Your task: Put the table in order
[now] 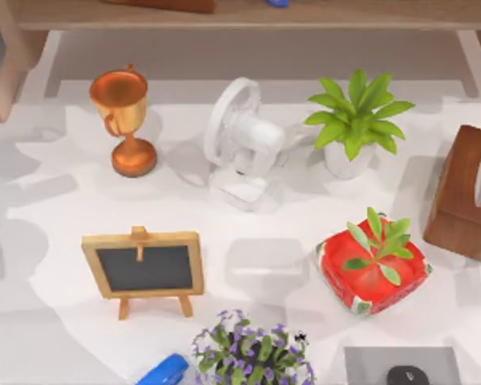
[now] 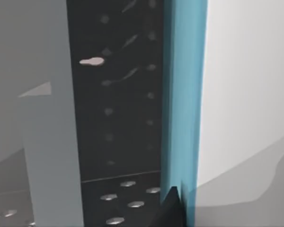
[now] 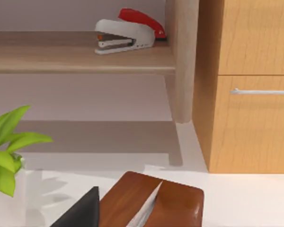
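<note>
Counter spans the top view: trophy at 10 o'clock, fan centre, chalkboard at 8, red pot at 4. We can't tell either arm's jaws state.

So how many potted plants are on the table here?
3. A green plant in a white pot at the back right, one in a red pot right of centre, and a purple-flowered plant at the front edge, partly cropped.
</note>
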Robot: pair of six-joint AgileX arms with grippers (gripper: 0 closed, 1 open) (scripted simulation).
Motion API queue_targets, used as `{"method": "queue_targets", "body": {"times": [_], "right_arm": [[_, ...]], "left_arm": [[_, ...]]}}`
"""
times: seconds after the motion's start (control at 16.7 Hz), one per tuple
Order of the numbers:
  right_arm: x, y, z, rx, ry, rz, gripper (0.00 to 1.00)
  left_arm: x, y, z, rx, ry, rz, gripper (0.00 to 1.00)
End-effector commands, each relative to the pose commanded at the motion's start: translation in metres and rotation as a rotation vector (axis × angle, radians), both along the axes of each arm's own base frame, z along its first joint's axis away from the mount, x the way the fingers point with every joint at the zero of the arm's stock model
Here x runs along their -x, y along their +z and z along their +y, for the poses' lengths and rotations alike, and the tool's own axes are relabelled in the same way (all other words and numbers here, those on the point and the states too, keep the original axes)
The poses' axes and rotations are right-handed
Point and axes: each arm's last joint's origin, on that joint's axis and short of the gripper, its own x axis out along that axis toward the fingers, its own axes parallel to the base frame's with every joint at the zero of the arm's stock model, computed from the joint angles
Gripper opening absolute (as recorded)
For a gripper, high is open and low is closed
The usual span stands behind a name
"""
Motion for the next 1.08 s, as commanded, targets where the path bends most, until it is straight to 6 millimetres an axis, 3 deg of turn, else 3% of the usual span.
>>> {"method": "queue_targets", "body": {"times": [0.18,0.96,1.08], "right_arm": [[0.0000,0.0000,0.0000,0.000,0.000,0.000,1.00],[0.0000,0.0000,0.0000,0.000,0.000,0.000,1.00],[0.0000,0.0000,0.0000,0.000,0.000,0.000,1.00]], "left_arm": [[0.0000,0.0000,0.0000,0.000,0.000,0.000,0.00],[0.0000,0.0000,0.0000,0.000,0.000,0.000,0.98],[0.0000,0.0000,0.0000,0.000,0.000,0.000,1.00]]}}
